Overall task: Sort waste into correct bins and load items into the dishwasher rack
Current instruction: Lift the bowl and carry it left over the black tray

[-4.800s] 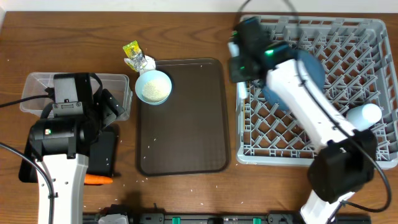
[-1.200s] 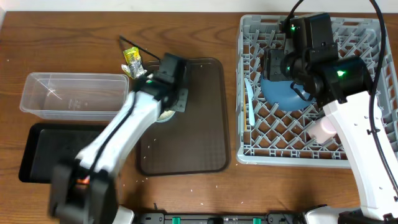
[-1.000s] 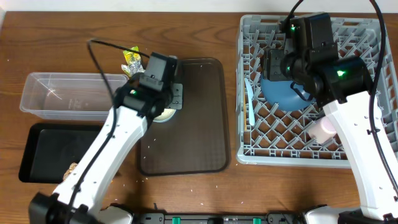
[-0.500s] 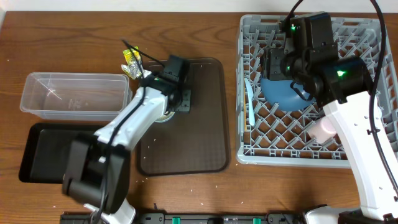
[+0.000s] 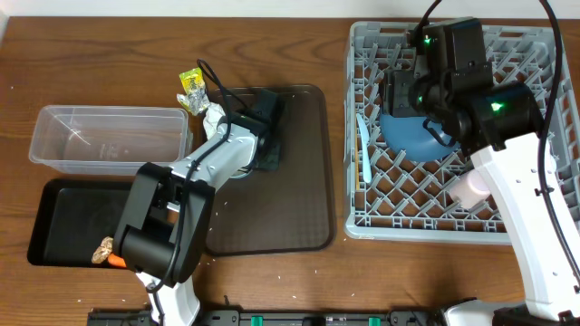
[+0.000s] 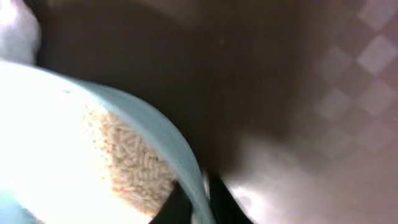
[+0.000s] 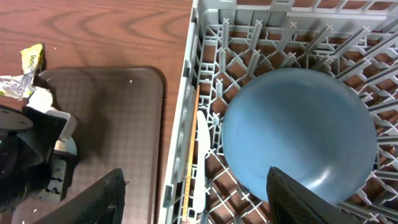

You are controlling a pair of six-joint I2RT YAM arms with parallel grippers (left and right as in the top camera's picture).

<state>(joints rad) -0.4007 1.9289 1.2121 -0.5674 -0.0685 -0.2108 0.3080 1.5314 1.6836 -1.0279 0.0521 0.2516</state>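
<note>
Bowl (image 6: 149, 127): rim sits between fingers of left end effector (image 6: 199, 202), the nearer arm.
Left grip: clamped on the rim.
Right end effector (image 7: 202, 199): spread apart over rack (image 7: 249, 37).

A robotics lab bench dressed as a dish-clearing station: two white-and-black arms, the left arm (image 5: 168, 226) and the right arm (image 5: 521, 199), rise from a black mounting rail (image 5: 317, 319) at 6 o'clock, trailing loose cables (image 5: 553, 36). The wood-grain table (image 5: 91, 45) holds a grey dishwasher rack (image 5: 426, 231) at 3 o'clock and two sorting bins, a clear tub (image 5: 109, 110) and a black tray (image 5: 54, 195), at 9 o'clock
</note>
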